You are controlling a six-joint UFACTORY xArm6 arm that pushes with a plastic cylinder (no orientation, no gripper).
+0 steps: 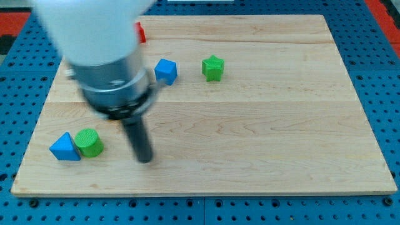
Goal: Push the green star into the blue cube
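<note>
The green star [213, 67] sits near the top of the wooden board [262, 137], and the blue cube [165, 71] is just beside it at its nine o'clock, with a small gap of bare wood between them, so they are not touching and the push is not yet done. My tip [145, 159] rests low on the board, well apart from both; from the tip the star lies at roughly one o'clock and the cube at about twelve. There are no fingers on this rod, so it holds nothing and can only shove. To drive the star toward the cube, I judge the tip needs to get round to the star's three o'clock side, passing below it without nudging the cube. At the tip's nine o'clock stand a green cylinder [89, 142] and a blue triangle [64, 147], touching each other and away from the job. A red block [141, 32] peeks out at the top, mostly hidden behind the arm.
</note>
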